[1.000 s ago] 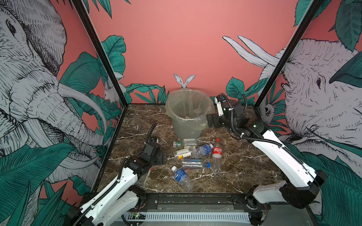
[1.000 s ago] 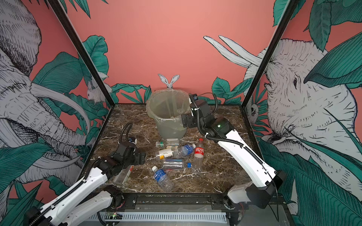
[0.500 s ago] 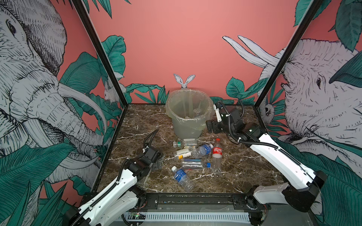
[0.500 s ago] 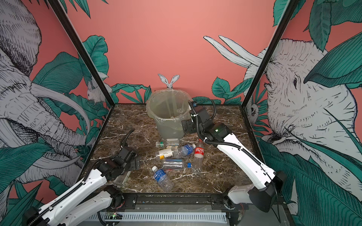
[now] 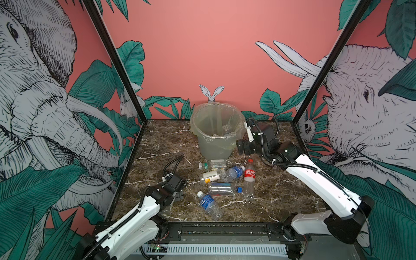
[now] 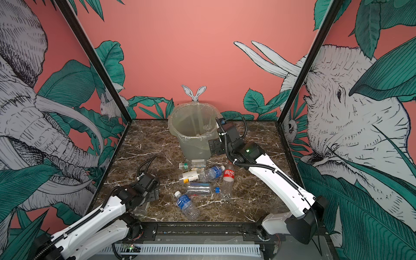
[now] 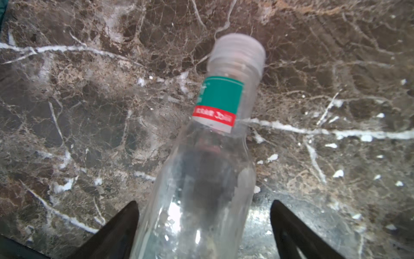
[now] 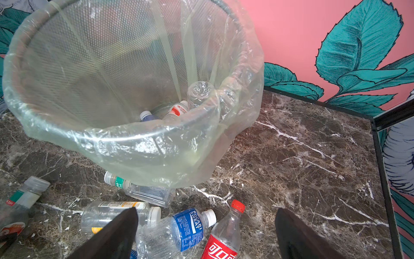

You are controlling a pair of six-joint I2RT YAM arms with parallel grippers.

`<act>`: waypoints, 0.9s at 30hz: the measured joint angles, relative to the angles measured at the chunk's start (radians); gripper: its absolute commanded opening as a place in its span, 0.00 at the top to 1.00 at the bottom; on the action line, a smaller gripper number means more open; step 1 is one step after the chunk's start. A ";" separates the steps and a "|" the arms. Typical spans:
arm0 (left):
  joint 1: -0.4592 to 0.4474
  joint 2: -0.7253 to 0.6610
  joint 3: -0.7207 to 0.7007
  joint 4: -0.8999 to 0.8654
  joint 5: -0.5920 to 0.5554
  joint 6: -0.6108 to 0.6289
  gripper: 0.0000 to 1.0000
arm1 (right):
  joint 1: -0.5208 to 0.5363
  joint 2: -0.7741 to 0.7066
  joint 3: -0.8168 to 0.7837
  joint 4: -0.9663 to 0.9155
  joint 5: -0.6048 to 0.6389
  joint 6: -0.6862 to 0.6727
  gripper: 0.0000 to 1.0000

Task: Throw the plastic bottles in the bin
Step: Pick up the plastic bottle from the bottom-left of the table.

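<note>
Six bottles lie or stand clustered on the marble table just near of the bin, which holds several more. Right gripper, jaws wide and empty, hovers right of the bin. Left gripper, jaws wide, straddles a green-labelled bottle at near left.

- In the left wrist view we see the green-labelled bottle blurred, its base cut off by the edge.
- The bin wall hides all but the tops of the bottles inside.
- In a top view the left gripper, at seven o'clock from the bin, seems mostly hidden under its own wrist.
</note>
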 measured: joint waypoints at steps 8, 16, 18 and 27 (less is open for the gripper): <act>0.000 0.017 -0.005 0.050 0.014 -0.006 0.24 | 0.000 -0.002 -0.045 0.002 0.000 0.019 0.12; 0.000 0.079 -0.005 0.102 0.039 -0.006 0.28 | 0.000 -0.027 -0.092 -0.002 0.001 0.031 0.15; 0.000 0.082 -0.005 0.110 0.042 -0.005 0.30 | 0.000 -0.040 -0.108 0.001 0.001 0.035 0.16; 0.000 0.097 -0.006 0.151 0.063 0.003 0.39 | 0.000 -0.101 -0.190 -0.019 0.010 0.056 0.11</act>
